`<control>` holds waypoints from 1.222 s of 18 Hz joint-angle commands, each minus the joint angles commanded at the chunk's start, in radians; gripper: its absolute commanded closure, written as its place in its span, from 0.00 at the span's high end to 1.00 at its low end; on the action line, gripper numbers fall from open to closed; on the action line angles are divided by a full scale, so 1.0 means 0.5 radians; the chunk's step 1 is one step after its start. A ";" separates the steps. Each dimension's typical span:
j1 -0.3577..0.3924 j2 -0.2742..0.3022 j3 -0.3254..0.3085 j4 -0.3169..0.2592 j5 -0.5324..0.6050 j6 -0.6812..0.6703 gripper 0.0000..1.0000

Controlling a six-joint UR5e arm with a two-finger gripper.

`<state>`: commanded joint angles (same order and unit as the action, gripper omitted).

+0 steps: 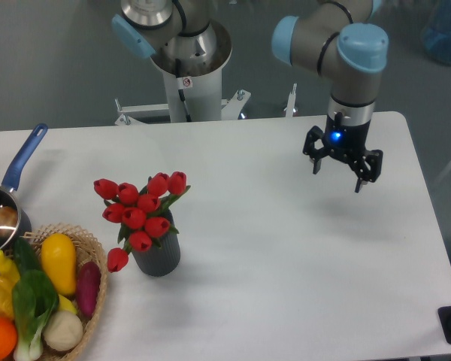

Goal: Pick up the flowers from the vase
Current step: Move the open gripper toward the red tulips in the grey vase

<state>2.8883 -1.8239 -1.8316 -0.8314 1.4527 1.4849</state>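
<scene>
Flowers [140, 210] stand upright in vase [158, 254], left part of counter [286, 263], beside basket [86, 301]. End effector [343, 167] hangs well apart to right and farther back, fingers spread wide, empty. Coming move likely: travel left and forward, descend over blooms.

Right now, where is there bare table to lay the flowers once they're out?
The widest bare patch runs from the vase right to the table edge, below the gripper, whose jaws are open. Another lies behind the flowers. The left is crowded: basket, saucepan.
</scene>
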 joint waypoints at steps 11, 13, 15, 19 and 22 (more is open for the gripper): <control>0.028 -0.022 -0.211 0.003 -0.101 -0.006 1.00; 0.006 -0.009 -0.245 0.000 -0.116 -0.043 1.00; -0.036 0.012 -0.236 -0.018 -0.123 -0.101 1.00; -0.232 0.012 -0.221 -0.006 -0.168 -0.291 1.00; -0.291 0.003 -0.254 -0.018 -0.594 -0.304 1.00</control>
<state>2.7428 -1.8224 -1.9588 -0.8406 1.1559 1.3330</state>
